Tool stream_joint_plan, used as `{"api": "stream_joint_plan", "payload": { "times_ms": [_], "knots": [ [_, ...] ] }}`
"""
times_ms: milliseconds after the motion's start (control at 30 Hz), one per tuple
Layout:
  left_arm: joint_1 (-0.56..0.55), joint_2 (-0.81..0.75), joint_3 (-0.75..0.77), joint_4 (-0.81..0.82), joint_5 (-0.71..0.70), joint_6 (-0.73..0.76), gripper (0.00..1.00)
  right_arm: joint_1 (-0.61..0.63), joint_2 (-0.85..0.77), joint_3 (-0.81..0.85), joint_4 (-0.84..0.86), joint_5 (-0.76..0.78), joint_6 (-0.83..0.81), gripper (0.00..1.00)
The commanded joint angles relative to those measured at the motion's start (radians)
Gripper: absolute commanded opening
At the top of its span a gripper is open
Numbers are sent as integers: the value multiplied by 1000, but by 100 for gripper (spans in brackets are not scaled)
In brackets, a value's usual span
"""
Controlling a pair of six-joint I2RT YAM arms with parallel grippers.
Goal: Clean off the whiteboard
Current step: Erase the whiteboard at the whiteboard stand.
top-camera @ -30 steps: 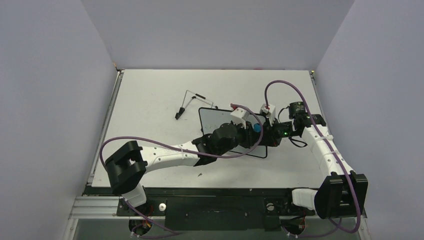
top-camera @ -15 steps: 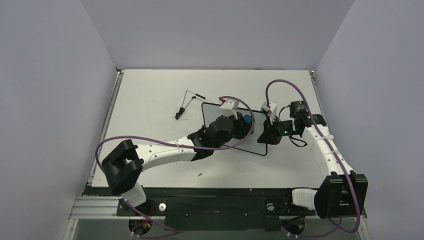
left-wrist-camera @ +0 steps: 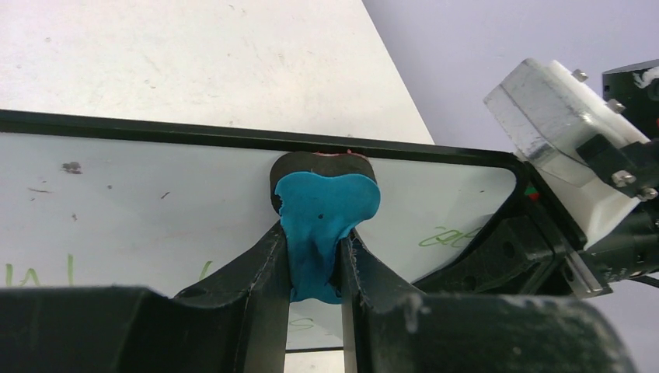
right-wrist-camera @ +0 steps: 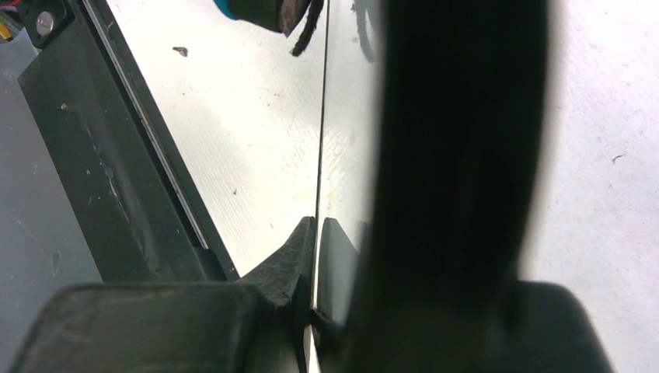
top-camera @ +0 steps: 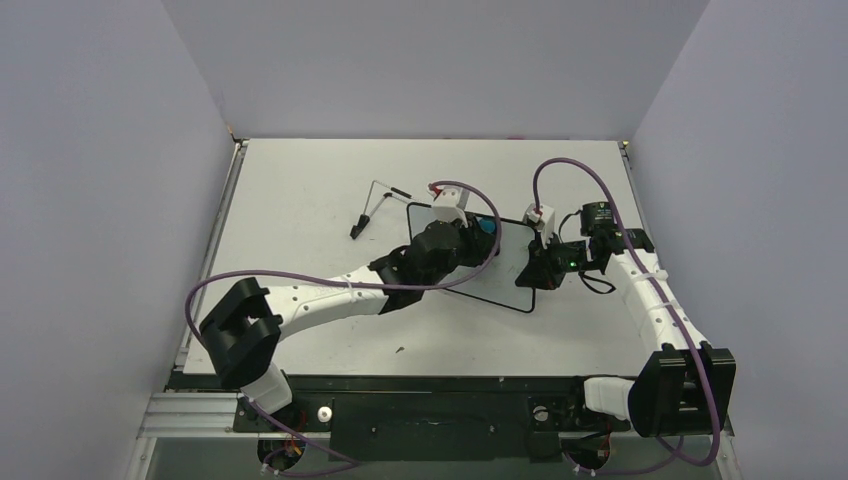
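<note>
Wiping had carried the left gripper (left-wrist-camera: 315,256) away from the arms over the last second, from the middle of the whiteboard (top-camera: 508,262) to its far edge. Its jaws stayed clenched on the blue eraser (left-wrist-camera: 326,206), whose dark pad was pressed against the black frame there. The right gripper (right-wrist-camera: 317,233) had not shifted and was pinched on the board's right edge, holding it tilted up off the table (top-camera: 300,180). Green handwriting (left-wrist-camera: 439,235) remained near the right corner and along the near-left part, so the erasing looked only partly done. The tabletop was white and lightly scuffed, with a wire stand (top-camera: 385,200) just left of the board. Plain lavender-grey walls (top-camera: 420,60) enclosed three sides.
</note>
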Motion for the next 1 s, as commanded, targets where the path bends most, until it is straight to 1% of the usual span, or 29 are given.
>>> {"api": "stream_joint_plan", "payload": {
  "times_ms": [0, 100, 133, 233, 333, 433, 733, 967],
  "knots": [
    [-32, 43, 98, 62, 80, 40, 0, 17, -14, 17, -33, -94, -69, 0],
    [-48, 56, 107, 38, 62, 48, 0, 17, -13, 17, -33, -92, -69, 0],
    [-46, 56, 102, 36, 37, 43, 0, 16, -14, 16, -33, -92, -69, 0],
    [-14, 39, 44, 29, -13, -1, 0, 17, -15, 17, -33, -92, -69, 0],
    [15, 16, -10, 39, -69, -12, 0, 17, -17, 17, -33, -93, -69, 0],
    [65, -14, -70, 58, -85, -13, 0, 17, -17, 16, -34, -93, -69, 0],
    [230, -53, -198, 116, -37, 12, 0, 17, -19, 15, -34, -96, -69, 0],
    [325, -44, -216, 127, 37, 30, 0, 17, -19, 15, -34, -94, -71, 0]
  ]
}}
